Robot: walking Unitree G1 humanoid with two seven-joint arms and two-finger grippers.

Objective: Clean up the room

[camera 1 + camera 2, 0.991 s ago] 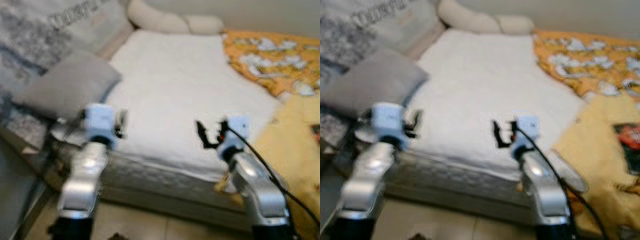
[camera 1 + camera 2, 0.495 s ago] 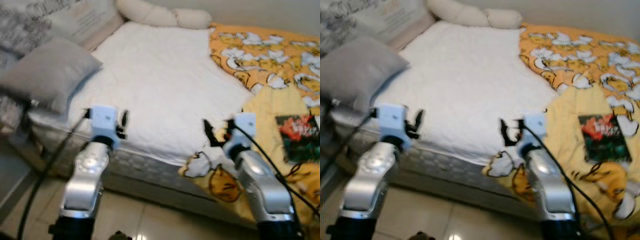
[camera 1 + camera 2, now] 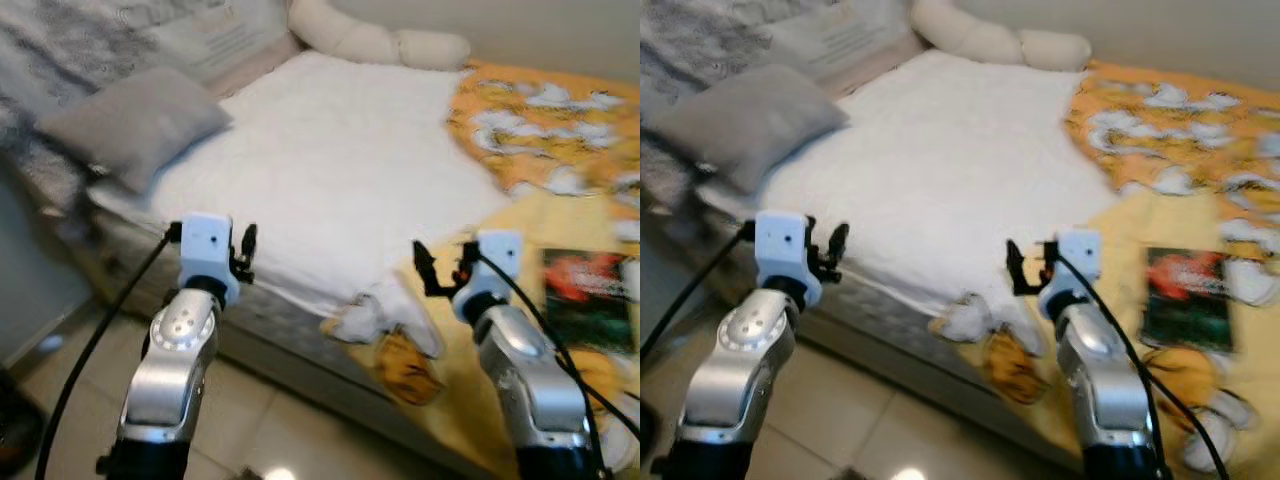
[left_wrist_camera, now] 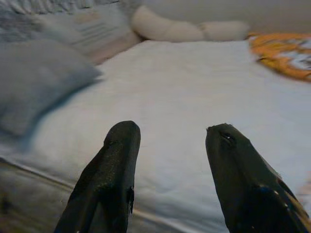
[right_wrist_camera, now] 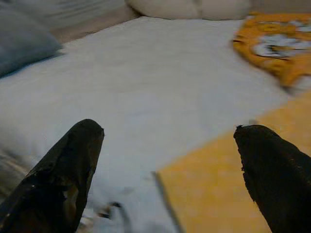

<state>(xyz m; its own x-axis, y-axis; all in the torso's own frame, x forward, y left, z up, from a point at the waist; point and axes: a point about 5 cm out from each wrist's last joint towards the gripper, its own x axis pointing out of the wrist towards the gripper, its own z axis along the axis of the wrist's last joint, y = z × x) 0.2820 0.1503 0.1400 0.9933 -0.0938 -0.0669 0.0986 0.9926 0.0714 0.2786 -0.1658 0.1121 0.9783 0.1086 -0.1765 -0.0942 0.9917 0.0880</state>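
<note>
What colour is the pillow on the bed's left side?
Grey pillow; clearest in the right eye view.

You're facing a bed (image 3: 330,170) with a white cover, a grey pillow (image 3: 135,120) at its left and an orange patterned blanket (image 3: 545,130) on the right. Your left tool (image 3: 246,250) and right tool (image 3: 440,268) hover over the near edge, both empty with fingers apart.

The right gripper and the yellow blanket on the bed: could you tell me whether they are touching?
Apart. In the right wrist view the right gripper has its fingers spread wide and holding nothing, and the yellow blanket lies beyond and below the fingertips, none of it between them.
</note>
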